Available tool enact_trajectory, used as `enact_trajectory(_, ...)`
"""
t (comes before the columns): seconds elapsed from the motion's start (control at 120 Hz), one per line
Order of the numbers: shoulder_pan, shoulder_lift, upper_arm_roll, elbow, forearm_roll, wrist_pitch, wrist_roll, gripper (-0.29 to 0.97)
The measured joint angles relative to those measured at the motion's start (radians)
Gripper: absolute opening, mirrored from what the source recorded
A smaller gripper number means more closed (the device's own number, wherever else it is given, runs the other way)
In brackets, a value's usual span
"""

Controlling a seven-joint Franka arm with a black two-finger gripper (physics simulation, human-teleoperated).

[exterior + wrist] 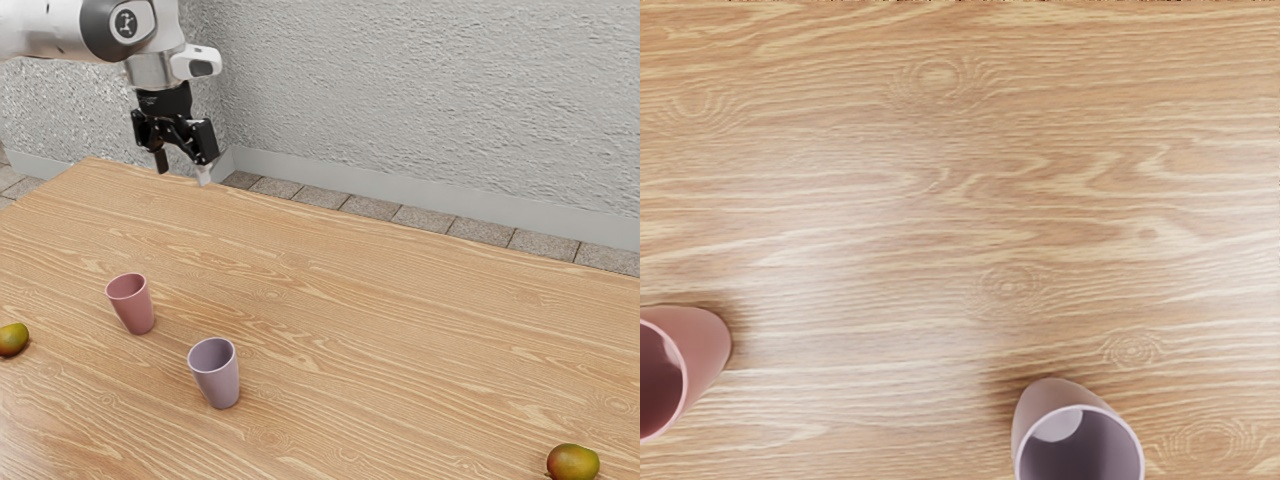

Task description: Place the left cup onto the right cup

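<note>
Standing upright on the wooden table (400, 320), mouth up, the pink cup (131, 303) sits toward the exterior view's left, with the lavender cup (215, 372) near it, closer to the camera and further to that view's right. The two cups are apart, not touching. In the wrist view the pink cup (675, 365) and lavender cup (1078, 440) both show their open mouths from above, with bare wood grain between them. The gripper (183, 174) hangs high over the table's far edge, well away from both cups, its fingers spread apart and holding nothing. A mango (12, 339) lies at the exterior view's left edge, beyond the pink cup, and another mango (572, 462) lies at the near right corner. A rough grey wall (420, 90) stands behind the table.
</note>
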Motion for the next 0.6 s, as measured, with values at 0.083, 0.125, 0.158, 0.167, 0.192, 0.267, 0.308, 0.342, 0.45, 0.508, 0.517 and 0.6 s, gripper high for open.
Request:
enact_trajectory(0.083, 0.000, -0.001, 0.001, -0.001, -0.002, 0.008, 0.001, 0.68)
enact_trajectory(0.125, 0.002, -0.001, 0.002, -0.001, -0.003, 0.012, 0.002, 0.68)
enact_trajectory(0.158, 0.004, 0.000, 0.002, -0.003, -0.003, 0.015, 0.002, 0.68)
enact_trajectory(0.167, 0.004, 0.001, 0.002, -0.003, -0.004, 0.016, 0.002, 0.68)
enact_trajectory(0.192, 0.008, 0.002, 0.002, -0.006, -0.005, 0.019, 0.003, 0.68)
enact_trajectory(0.267, 0.025, 0.004, 0.002, -0.028, -0.009, 0.031, 0.003, 0.68)
enact_trajectory(0.308, 0.039, 0.005, 0.001, -0.044, -0.010, 0.041, 0.004, 0.68)
enact_trajectory(0.342, 0.050, 0.005, 0.001, -0.054, -0.011, 0.050, 0.004, 0.68)
enact_trajectory(0.45, 0.082, 0.022, 0.002, -0.074, -0.012, 0.075, 0.004, 0.68)
enact_trajectory(0.508, 0.095, 0.036, 0.003, -0.078, -0.009, 0.085, 0.005, 0.68)
enact_trajectory(0.517, 0.096, 0.037, 0.003, -0.079, -0.009, 0.087, 0.005, 0.68)
enact_trajectory(0.6, 0.103, 0.047, 0.003, -0.089, -0.006, 0.097, 0.005, 0.68)
